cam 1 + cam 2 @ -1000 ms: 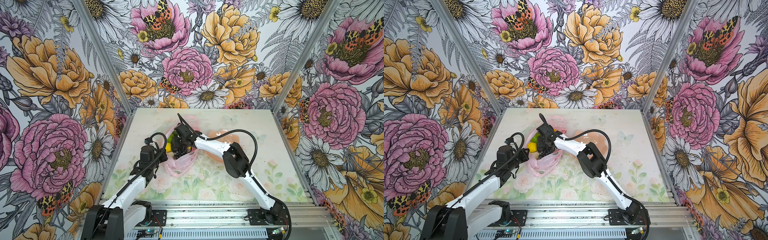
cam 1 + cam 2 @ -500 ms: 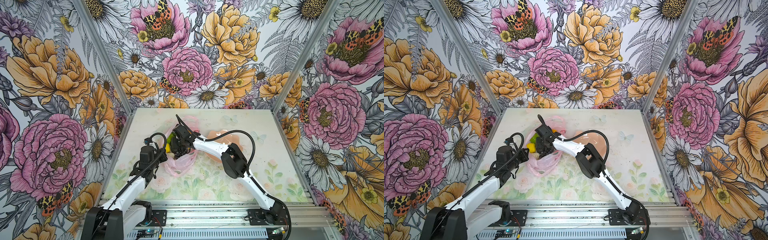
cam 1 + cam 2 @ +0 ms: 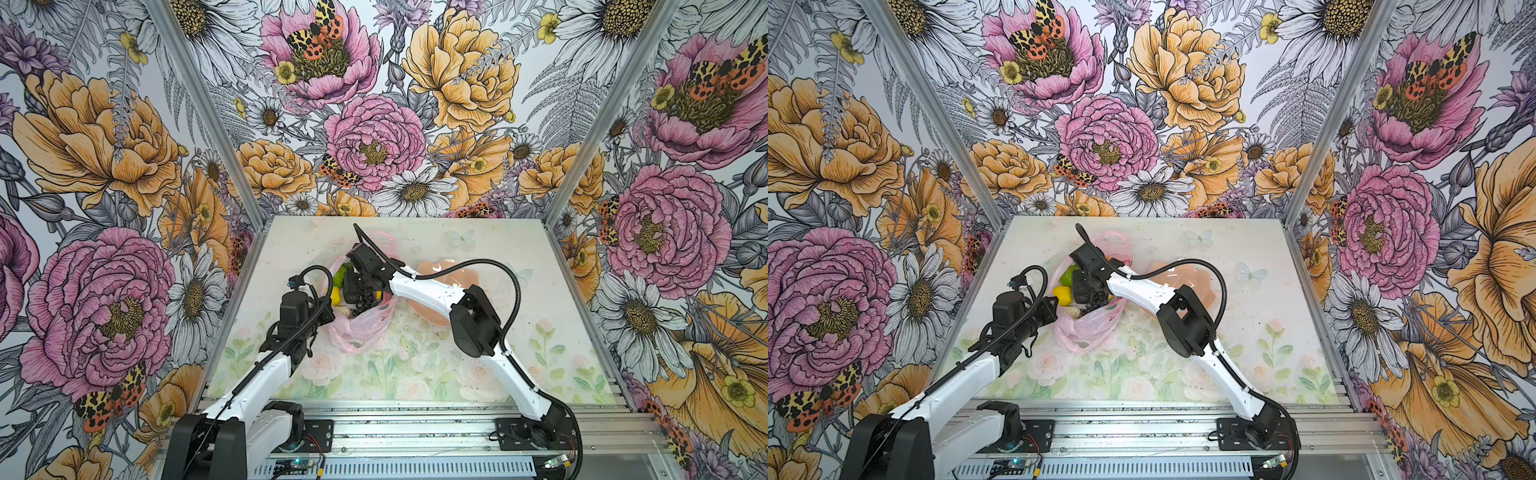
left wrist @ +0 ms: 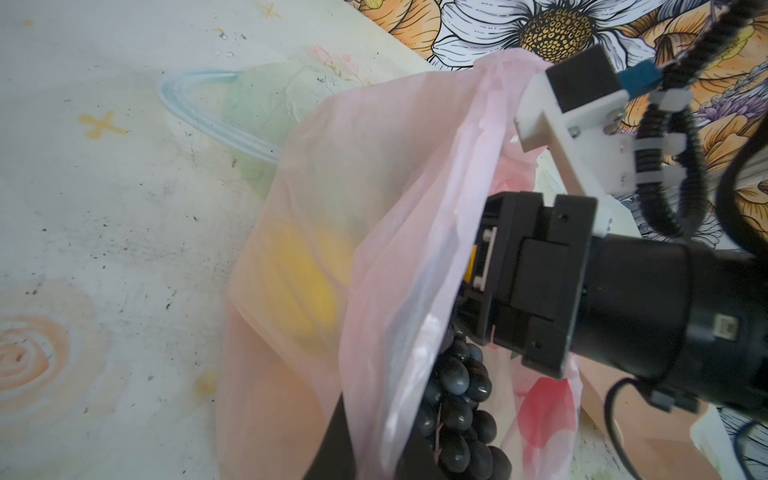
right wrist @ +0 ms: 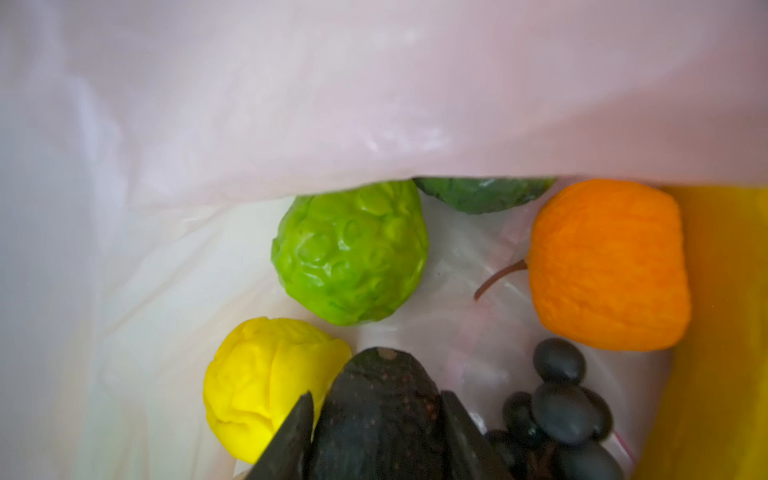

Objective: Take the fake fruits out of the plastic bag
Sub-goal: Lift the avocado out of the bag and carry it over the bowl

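the right gripper (image 5: 376,415) sits inside the plastic bag (image 3: 361,328), pinching the dark avocado (image 5: 378,374) between its fingers. lemon (image 5: 270,386), bumpy green fruit (image 5: 351,257), orange (image 5: 609,266) and grapes (image 5: 561,407) lie close around. the left gripper (image 3: 324,311) is pressed together on the bag's rim.

Right wrist view: blurred plastic bag (image 5: 374,104) film is covering the upper half and hiding most of a dark green fruit (image 5: 482,193). The frame edge is cutting off the avocado (image 5: 378,440), the grape bunch (image 5: 561,407) and a yellow blur (image 5: 723,332) I cannot name. The right gripper (image 5: 378,395) is flanking the avocado, dark on dark; contact unclear. Left wrist view: a yellow fruit (image 4: 307,282) is showing only as haze through the film. Both top views: the gripper's tips are sitting out of sight inside the bag.
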`<state>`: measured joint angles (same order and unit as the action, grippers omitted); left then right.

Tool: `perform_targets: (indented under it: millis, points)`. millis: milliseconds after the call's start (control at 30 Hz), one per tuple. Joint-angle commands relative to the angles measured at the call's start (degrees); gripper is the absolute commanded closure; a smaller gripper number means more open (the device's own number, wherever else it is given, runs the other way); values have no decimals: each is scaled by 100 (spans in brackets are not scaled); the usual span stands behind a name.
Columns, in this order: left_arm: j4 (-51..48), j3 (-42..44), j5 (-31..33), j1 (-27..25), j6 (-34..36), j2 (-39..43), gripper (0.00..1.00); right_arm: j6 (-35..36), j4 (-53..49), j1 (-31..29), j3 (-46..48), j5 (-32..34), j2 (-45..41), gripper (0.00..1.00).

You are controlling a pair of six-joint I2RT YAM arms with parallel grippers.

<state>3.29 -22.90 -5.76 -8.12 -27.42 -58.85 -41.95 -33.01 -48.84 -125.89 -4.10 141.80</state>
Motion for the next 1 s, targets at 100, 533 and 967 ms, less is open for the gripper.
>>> perform_targets:
  millis: [100,533,967]
  points:
    - [110,50,123,-60,114,86,87,82,-38,15,336,160,-742,59]
    - [92,34,169,-67,145,91,87,3,552,586,2379,102,-2554,59]
    - [84,40,215,-80,149,85,87,47,788,1969,4958,352,-4449,59]
